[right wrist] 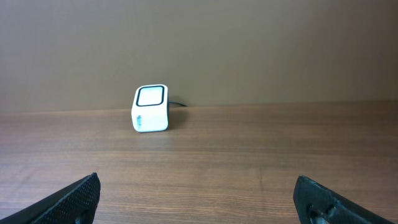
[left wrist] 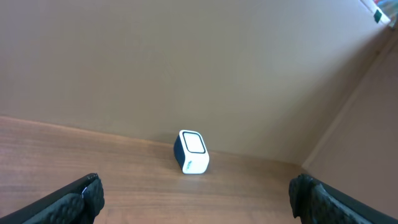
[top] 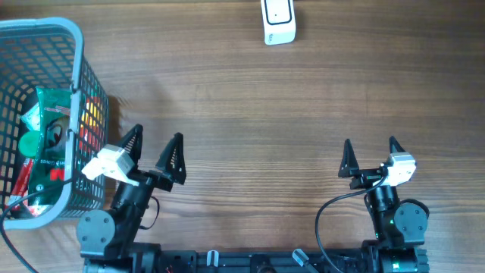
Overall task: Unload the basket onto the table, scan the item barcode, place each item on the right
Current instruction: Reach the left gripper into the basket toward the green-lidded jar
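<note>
Well above the table [top: 242, 114], left hand [top: 158, 133] and right hand [top: 370, 141] gape.

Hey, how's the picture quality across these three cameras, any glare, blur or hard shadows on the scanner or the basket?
Overhead: even, soft light with no glare; the scanner is cut off by the top edge, and the basket throws only a faint shadow. Left wrist: tilted horizon, scanner clear, dark fingers soft at the bottom corners. Right wrist: level view, scanner sharp, no glare.

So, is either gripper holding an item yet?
No, the left gripper and the right gripper both stand open and empty.
</note>
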`<state>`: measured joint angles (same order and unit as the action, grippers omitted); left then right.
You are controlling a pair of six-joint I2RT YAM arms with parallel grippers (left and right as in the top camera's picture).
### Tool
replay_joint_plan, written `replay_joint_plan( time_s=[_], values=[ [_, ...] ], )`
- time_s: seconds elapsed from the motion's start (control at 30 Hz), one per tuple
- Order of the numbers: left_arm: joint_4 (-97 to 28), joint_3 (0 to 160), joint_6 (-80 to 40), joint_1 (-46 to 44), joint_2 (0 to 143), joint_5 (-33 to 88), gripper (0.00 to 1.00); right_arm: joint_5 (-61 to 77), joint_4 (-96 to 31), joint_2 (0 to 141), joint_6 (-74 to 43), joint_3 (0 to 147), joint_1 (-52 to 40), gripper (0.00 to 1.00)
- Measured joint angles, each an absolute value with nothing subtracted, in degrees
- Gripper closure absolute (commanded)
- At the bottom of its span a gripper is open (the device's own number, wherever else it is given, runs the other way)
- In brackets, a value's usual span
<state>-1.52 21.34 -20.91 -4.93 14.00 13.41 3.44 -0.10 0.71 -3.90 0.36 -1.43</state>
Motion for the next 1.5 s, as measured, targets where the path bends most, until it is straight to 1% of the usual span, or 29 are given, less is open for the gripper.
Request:
replay_joint_plan(
  time_s=[0.1,0.17,0.23,0.33,0.43,0.47,0.5,0.57,0.63,0.7,0.73,0.83,0.87,0.9,0.93,1.0,1.1,1.2,1.33,1.4,1.5],
  values=[
    [-3.6,26.9,-20.6,-4.9,20.9,13.2,0.00,3.4,-0.1,0.8,-3.9,0.4,-1.4,0.00],
    [-6.9,35.0,-20.1,-4.9,29.7,12.9,0.00,3.4,-0.1,0.8,-3.9,0.4,-1.4,0.00],
    [-14.2,43.0,-18.4,-5.0,35.5,12.2,0.00,3.4,-0.1,0.8,-3.9,0.4,-1.4,0.00],
    [-28.7,60.8,-16.0,-4.9,44.4,4.0,0.00,3.5,-0.1,0.8,-3.9,0.4,-1.4,0.00],
    [-32.6,70.4,-11.8,-4.9,47.6,-2.7,0.00,3.5,-0.1,0.8,-3.9,0.4,-1.4,0.00],
    [-33.5,71.5,-11.0,-4.9,47.6,-3.6,0.00,3.5,-0.1,0.8,-3.9,0.4,-1.4,0.00],
    [-38.2,72.4,-10.0,-4.9,47.3,-4.8,0.00,3.5,-0.1,0.8,-3.9,0.4,-1.4,0.00],
    [-42.5,72.4,-9.2,-4.9,47.5,-6.9,0.00,3.4,-0.1,0.8,-3.9,0.4,-1.4,0.00],
    [-42.1,72.4,-9.0,-4.9,48.2,-10.4,0.00,3.5,-0.1,0.8,-3.9,0.4,-1.4,0.00],
    [-40.3,72.4,-10.2,-5.0,48.1,-17.4,0.00,3.4,-0.1,0.8,-3.9,0.4,-1.4,0.00],
    [-39.1,72.6,-12.3,-5.0,48.2,-24.4,0.00,3.5,-0.1,0.8,-3.9,0.4,-1.4,0.00],
    [-32.9,73.8,-15.8,-5.0,48.2,-40.2,0.00,3.5,-0.1,0.8,-3.9,0.4,-1.4,0.00],
    [-28.0,74.6,-16.7,-5.0,48.2,-48.9,0.00,3.4,-0.1,0.8,-3.9,0.4,-1.4,0.00],
    [-25.2,74.8,-17.1,-4.9,48.1,-55.1,0.00,3.4,-0.1,0.8,-3.9,0.4,-1.4,0.00],
    [-22.9,75.1,-17.4,-4.3,47.9,-60.4,0.00,3.5,-0.1,0.8,-3.9,0.4,-1.4,0.00],
    [-19.2,75.2,-17.7,-1.4,48.0,-65.3,0.00,3.5,-0.1,0.8,-3.9,0.4,-1.4,0.00],
    [-14.5,75.2,-17.2,4.7,48.8,-67.0,0.00,3.5,-0.1,0.8,-3.9,0.4,-1.4,0.00],
    [-14.7,75.3,-16.5,10.2,52.8,-67.0,0.00,3.4,-0.1,0.8,-3.9,0.4,-1.4,0.00],
    [-23.3,75.5,-15.7,14.0,61.1,-66.6,0.00,3.5,-0.1,0.8,-3.9,0.4,-1.4,0.00],
    [-28.1,75.5,-16.7,16.5,65.2,-63.5,0.00,3.5,-0.1,0.8,-3.9,0.4,-1.4,0.00],
    [-35.3,75.5,-22.9,22.2,67.5,-52.0,0.00,3.5,-0.1,0.8,-3.9,0.4,-1.4,0.00]
  ],
)
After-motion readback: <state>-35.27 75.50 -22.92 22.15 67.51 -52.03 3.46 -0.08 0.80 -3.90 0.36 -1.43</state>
